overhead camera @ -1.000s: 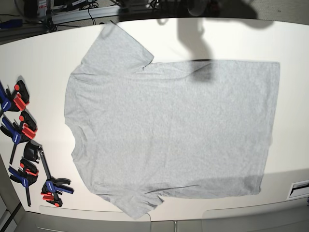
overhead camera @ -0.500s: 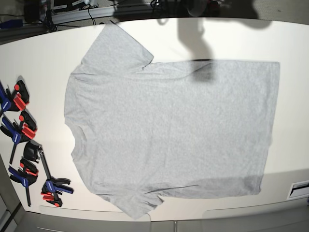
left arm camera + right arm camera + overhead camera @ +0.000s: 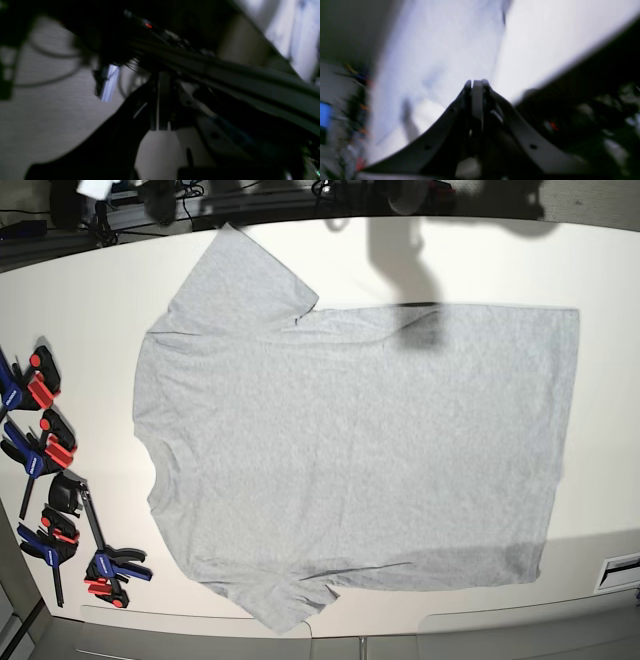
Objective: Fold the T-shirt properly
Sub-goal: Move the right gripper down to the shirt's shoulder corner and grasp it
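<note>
The T-shirt (image 3: 350, 450) lies spread flat, plain side up, on the counter (image 3: 80, 320), while the left tool (image 3: 160, 128) and right tool (image 3: 476, 83), both pressed closed and empty, risk bunching the cloth if they descend unopened.

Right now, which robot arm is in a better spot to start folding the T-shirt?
Probably the right. Its blurry wrist view shows the shut right gripper pointing at the pale table and T-shirt. The left gripper, also shut, faces dark framework. Neither arm shows over the table in the base view.
</note>
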`<move>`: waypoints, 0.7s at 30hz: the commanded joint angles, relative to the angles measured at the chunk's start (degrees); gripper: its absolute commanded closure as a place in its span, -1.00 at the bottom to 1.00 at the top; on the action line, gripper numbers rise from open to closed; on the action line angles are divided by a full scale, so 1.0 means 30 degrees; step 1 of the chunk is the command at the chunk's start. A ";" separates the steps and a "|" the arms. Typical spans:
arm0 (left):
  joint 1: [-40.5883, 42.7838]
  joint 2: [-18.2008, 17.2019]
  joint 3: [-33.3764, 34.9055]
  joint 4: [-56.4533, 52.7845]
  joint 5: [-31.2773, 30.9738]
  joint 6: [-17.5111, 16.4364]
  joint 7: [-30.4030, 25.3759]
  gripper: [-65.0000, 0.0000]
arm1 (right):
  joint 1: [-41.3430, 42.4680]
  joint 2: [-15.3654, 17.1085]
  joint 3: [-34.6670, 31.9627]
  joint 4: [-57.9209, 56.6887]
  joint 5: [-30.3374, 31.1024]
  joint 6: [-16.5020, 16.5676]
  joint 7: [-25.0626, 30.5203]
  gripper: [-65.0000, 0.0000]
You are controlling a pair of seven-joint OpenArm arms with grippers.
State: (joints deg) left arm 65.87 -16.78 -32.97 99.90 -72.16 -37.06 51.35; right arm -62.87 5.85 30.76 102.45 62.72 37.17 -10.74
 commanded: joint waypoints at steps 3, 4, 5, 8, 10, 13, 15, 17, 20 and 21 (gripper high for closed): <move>0.0372 -0.0066 -0.1719 0.0605 -0.3898 -0.0981 0.2047 1.00 | -0.0299 -0.0474 0.1814 0.1443 0.3475 0.0372 -0.1690 1.00; 0.0372 -0.0073 -0.2157 0.0627 -0.4280 -0.0981 0.2433 1.00 | -0.0211 -0.0539 0.2273 0.1712 0.4248 0.0357 -0.2244 1.00; 0.0372 -0.0073 -0.2565 0.0627 -0.4280 -0.0981 0.2674 1.00 | -0.0146 -0.0532 0.2601 0.1836 0.4728 0.0357 -0.2514 1.00; 0.0277 -0.0080 -0.3351 0.0627 -0.4280 -0.0981 0.2747 1.00 | 0.0459 -0.0525 0.3169 0.1843 0.4503 0.0233 -0.2608 1.00; 0.0036 -0.0080 -0.3490 0.0627 -0.4280 -0.0981 0.2885 1.00 | 0.1020 -0.0546 0.3169 0.1843 0.4146 -0.0175 -0.2703 1.00; -0.0488 -0.0073 -0.3483 0.0627 -0.4280 -0.0981 0.2885 0.66 | 0.2288 -0.1260 0.3169 0.1843 0.3920 -0.2980 -0.3344 1.00; -0.0816 -0.0073 -0.3483 0.0627 -0.4280 -0.0981 0.2878 0.47 | 0.3235 -0.2040 0.3169 0.1843 0.3031 -0.4918 -0.4160 0.97; -0.1137 -0.0073 -0.3483 0.0627 -0.4280 -0.0981 0.2885 0.41 | 0.4087 -0.2637 0.3016 0.1843 0.1872 -0.5523 -0.5253 0.43; -0.1515 -0.0080 -0.3483 0.0627 -0.4280 -0.0981 0.2878 0.41 | 0.4583 -0.3009 0.2390 0.1843 0.0554 -0.5595 -0.4903 -0.06; -0.1647 -0.0073 -0.3483 0.0627 -0.4280 -0.0981 0.2885 0.41 | 0.4612 -0.3082 0.2171 0.1843 -0.0109 -0.5595 -0.4328 -0.06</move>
State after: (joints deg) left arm 60.10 -16.64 -42.87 101.23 -83.81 -39.46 60.31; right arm -48.29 -3.68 36.80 107.11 61.34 19.49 -24.51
